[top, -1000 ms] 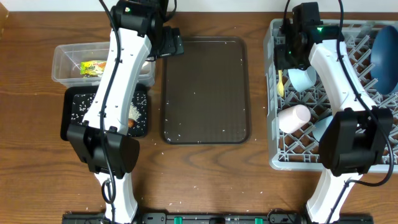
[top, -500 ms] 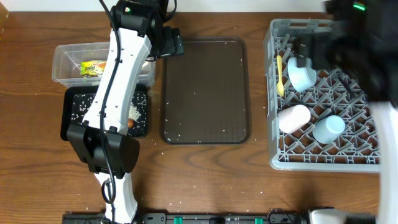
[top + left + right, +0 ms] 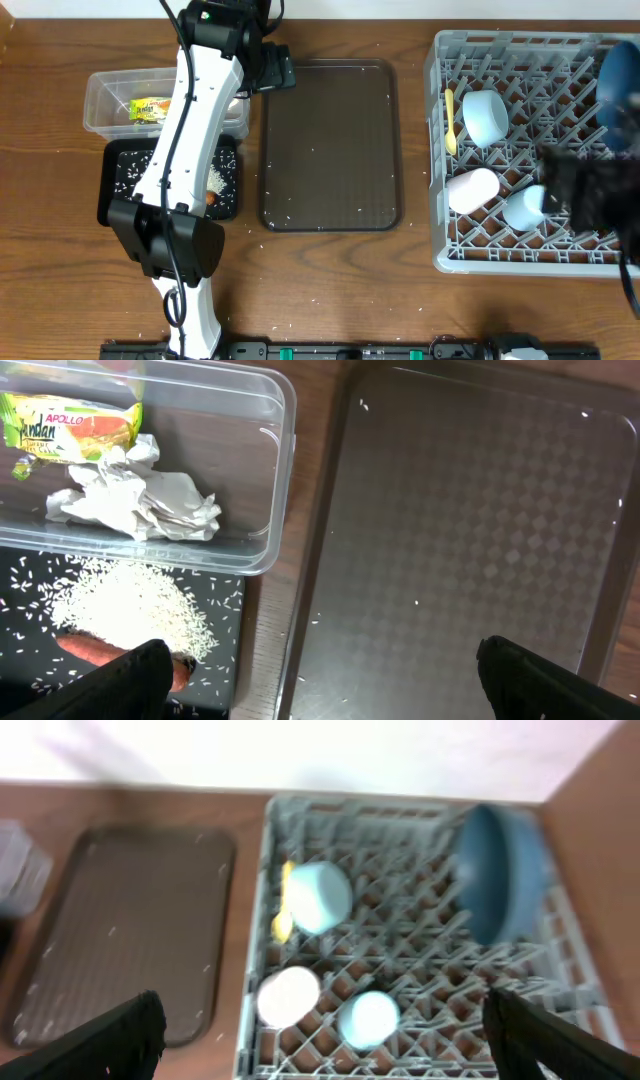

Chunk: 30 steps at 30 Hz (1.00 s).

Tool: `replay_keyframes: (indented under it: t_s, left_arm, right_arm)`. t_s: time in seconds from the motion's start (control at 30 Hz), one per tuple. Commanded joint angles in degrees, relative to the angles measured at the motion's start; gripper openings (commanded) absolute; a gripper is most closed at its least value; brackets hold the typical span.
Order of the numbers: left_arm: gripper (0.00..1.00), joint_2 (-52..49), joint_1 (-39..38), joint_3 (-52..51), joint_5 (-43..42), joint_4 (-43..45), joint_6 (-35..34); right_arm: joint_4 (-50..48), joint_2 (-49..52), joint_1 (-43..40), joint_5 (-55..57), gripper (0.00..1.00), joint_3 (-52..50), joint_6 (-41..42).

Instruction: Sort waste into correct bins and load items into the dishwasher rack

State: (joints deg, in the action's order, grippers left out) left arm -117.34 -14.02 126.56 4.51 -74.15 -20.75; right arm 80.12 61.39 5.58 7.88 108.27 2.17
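The grey dishwasher rack [image 3: 437, 150] holds a pale bowl [image 3: 485, 115], a yellow spoon [image 3: 451, 120], a pinkish-white cup [image 3: 472, 190], a light blue cup [image 3: 525, 207] and an upright dark blue plate [image 3: 620, 75]. The clear tub [image 3: 100, 85] holds the snack wrapper [image 3: 70, 428] and crumpled paper [image 3: 135, 500]. The black tray [image 3: 112, 165] holds rice [image 3: 130, 605] and the carrot [image 3: 95, 650]. My left gripper [image 3: 318, 685] is open and empty above the tub's right edge. My right gripper [image 3: 335, 1055] is open and empty high over the rack [image 3: 262, 920]; overhead it is a dark blur [image 3: 590, 190].
The dark brown serving tray [image 3: 330, 145] lies between the bins and the rack, with a few rice grains on it. Loose grains also dot the wooden table around it. The left arm [image 3: 185, 130] stretches over both bins.
My right arm has swung from the rack's back left corner toward its front right and is motion-blurred. The left arm and all objects have stayed put.
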Motion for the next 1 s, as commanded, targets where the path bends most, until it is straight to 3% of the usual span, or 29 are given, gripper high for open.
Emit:
replay_keyframes:
  t_s: [0.0, 0.13, 0.47, 0.7, 0.97]
  left_arm:
    - [1.0, -0.22, 0.24, 0.26, 0.66, -0.2, 0.72]
    - [1.0, -0.22, 0.24, 0.26, 0.66, -0.2, 0.72]
    - [0.99, -0.22, 0.24, 0.26, 0.66, -0.2, 0.72]
    - [1.0, -0.22, 0.24, 0.26, 0.66, -0.2, 0.72]
    - [1.0, -0.22, 0.24, 0.26, 0.66, -0.2, 0.72]
  right_arm:
    - [-4.2, -5.2, 0.02, 5.84, 0.99, -6.32, 0.48]
    - [-16.17, -15.26, -2.67, 4.28, 0.99, -23.45, -3.21]
    - [-51.71, -44.96, -9.64, -13.07, 0.99, -73.24, -5.49]
    - [-67.52, -56.0, -9.6, -17.79, 0.99, -94.23, -5.44]
    - [-79.08, -58.95, -8.17, -17.79, 0.99, -106.4, -5.42]
